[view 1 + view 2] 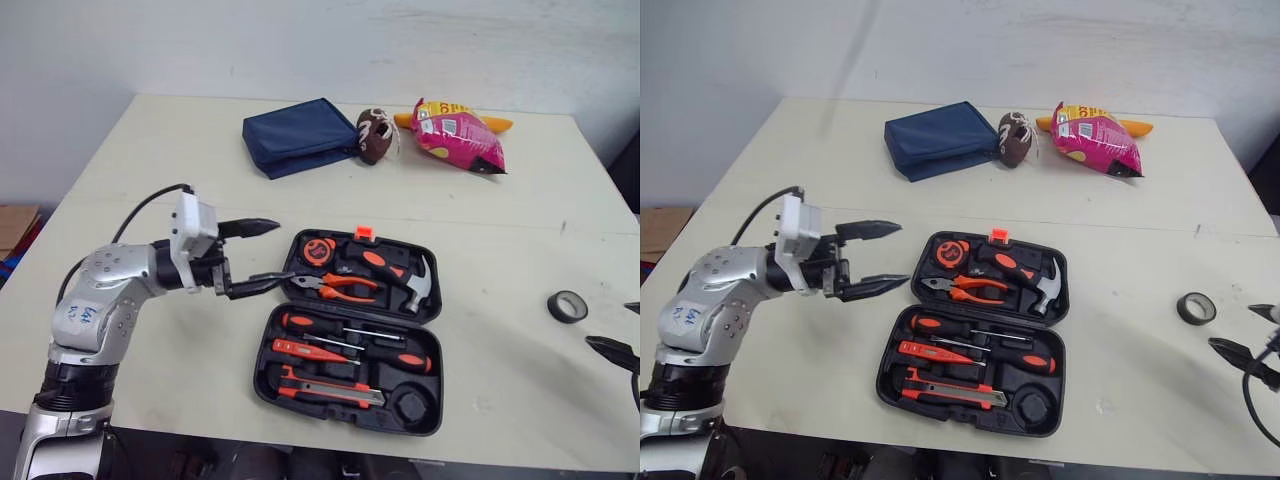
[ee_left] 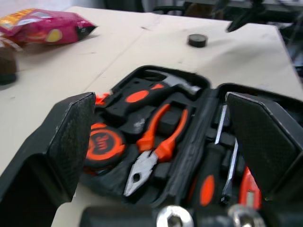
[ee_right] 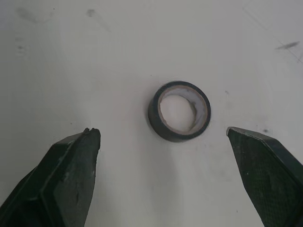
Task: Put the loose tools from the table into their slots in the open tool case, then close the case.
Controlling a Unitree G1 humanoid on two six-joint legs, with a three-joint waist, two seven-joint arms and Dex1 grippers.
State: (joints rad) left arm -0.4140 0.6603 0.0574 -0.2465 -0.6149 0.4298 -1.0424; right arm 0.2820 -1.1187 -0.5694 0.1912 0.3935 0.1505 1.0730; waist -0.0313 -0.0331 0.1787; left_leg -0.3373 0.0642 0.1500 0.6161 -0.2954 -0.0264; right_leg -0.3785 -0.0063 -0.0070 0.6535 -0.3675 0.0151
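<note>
Tape (image 3: 179, 111) lies loose on the bench (image 1: 200, 170) right of the open tool case (image 1: 259, 384), untouched, just ahead of my right end effector (image 3: 161, 132), fingers wide apart, arm cut off. My left end effector (image 1: 285, 252) hangs spread and empty beside the case's left edge.

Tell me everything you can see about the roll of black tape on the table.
The roll of black tape is a ring with a pale inner core, apparently glossy plastic tape. It lies flat, hole upward, on the table, to the right of the tool case and apart from it. Only the table touches it; the open right gripper is close by.
</note>
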